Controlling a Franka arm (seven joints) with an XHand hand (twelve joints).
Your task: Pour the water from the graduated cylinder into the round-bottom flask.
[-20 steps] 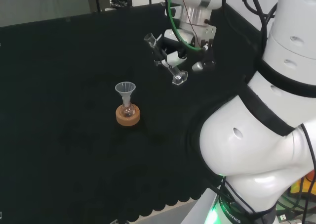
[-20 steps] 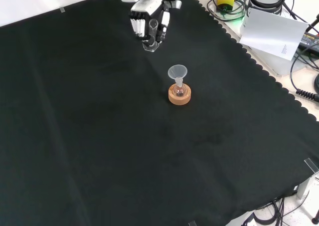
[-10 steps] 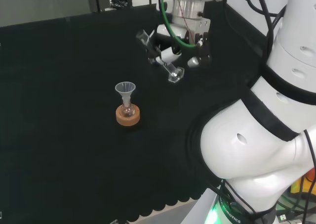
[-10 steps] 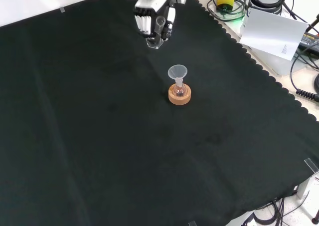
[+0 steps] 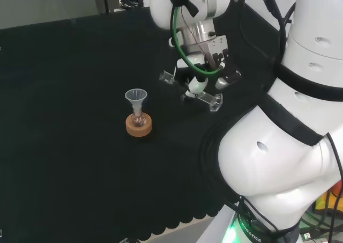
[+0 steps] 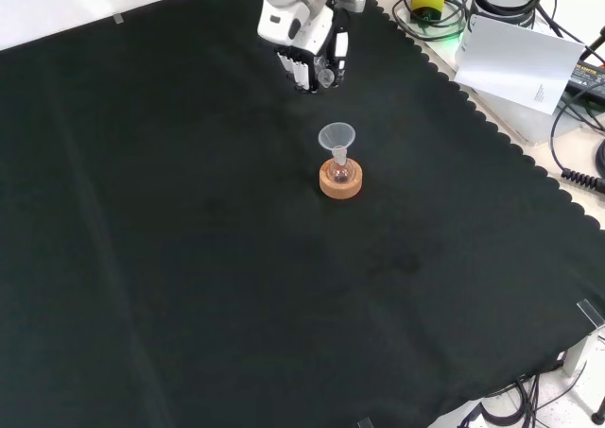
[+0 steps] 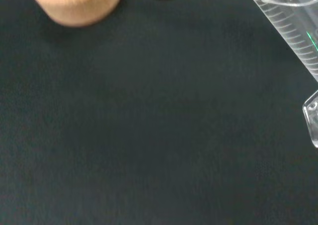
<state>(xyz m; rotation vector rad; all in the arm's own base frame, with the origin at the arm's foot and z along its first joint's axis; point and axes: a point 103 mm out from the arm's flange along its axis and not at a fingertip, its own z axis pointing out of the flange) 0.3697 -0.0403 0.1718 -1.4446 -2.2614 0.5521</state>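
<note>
A small round-bottom flask (image 5: 139, 118) stands on a cork ring (image 5: 139, 127) with a clear funnel (image 5: 136, 97) in its neck. In the head view the hand (image 5: 202, 75) is right of the flask and above the cloth, shut on the graduated cylinder (image 5: 199, 93). The cylinder lies almost level, its mouth towards the funnel but short of it, its foot to the right. In the front view the hand (image 6: 304, 52) hangs above and left of the funnel (image 6: 337, 136) and flask (image 6: 340, 170). The wrist view catches the cylinder's graduated wall (image 7: 290, 34) and the cork ring (image 7: 74, 4). Whether the cylinder holds water I cannot tell.
Black cloth (image 6: 189, 258) covers the bench, with a scalloped edge (image 6: 492, 135) at the right of the front view. Cables, a white box and a paper sheet (image 6: 520, 64) lie beyond that edge. The arm's white links (image 5: 289, 146) take up the right of the head view.
The hand has come closer to the flask and turned. The cylinder has tipped from a steep slant to nearly level, its mouth now lower and nearer the funnel.
</note>
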